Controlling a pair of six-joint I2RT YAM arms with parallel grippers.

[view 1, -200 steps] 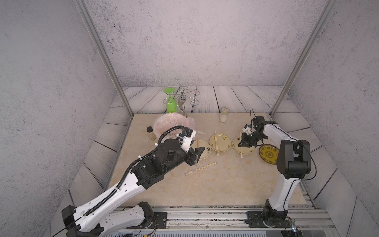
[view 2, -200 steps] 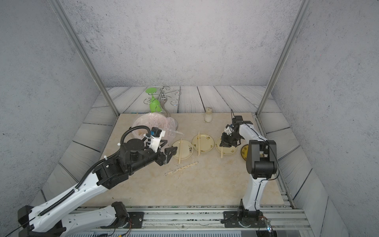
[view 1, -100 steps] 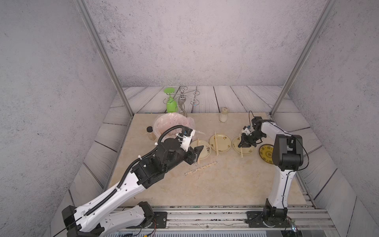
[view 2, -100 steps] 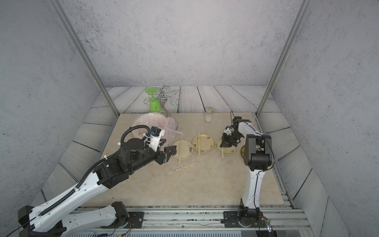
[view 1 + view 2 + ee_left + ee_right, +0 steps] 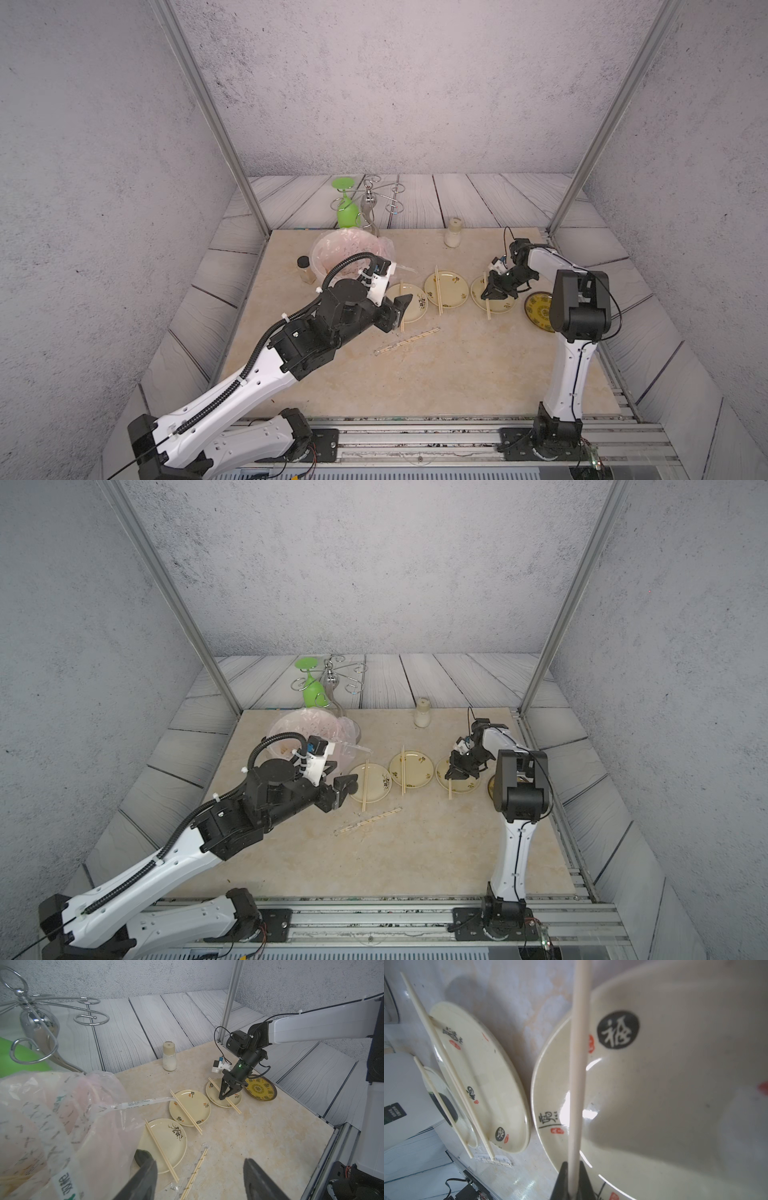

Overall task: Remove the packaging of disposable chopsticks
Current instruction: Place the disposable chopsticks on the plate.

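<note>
**A:** So, where does the unwrapping stand?

**B:** One wrapped pair [image 5: 406,341] lies flat on the table [image 5: 457,374], near the middle plate [image 5: 455,291], on the side toward the arm bases. The right gripper [image 5: 221,1098] is clamped on bare chopsticks [image 5: 577,1064] over the neighbouring plate [image 5: 211,1094], just right of the middle plate. I'd judge that a placing step.

**A:** And the other arm?

**B:** The left gripper [image 5: 199,1166] hangs spread and empty, left of the middle plate, above the wrapped pair's end. A sleeve [image 5: 143,1102], seemingly empty, pokes from the pink bag [image 5: 62,1115] toward the middle plate's rim.

**A:** Next?

**B:** Probably release the bare sticks across the plate. Then one gripper pinches the wrapper's crimped end while the other draws the sticks out.
</note>
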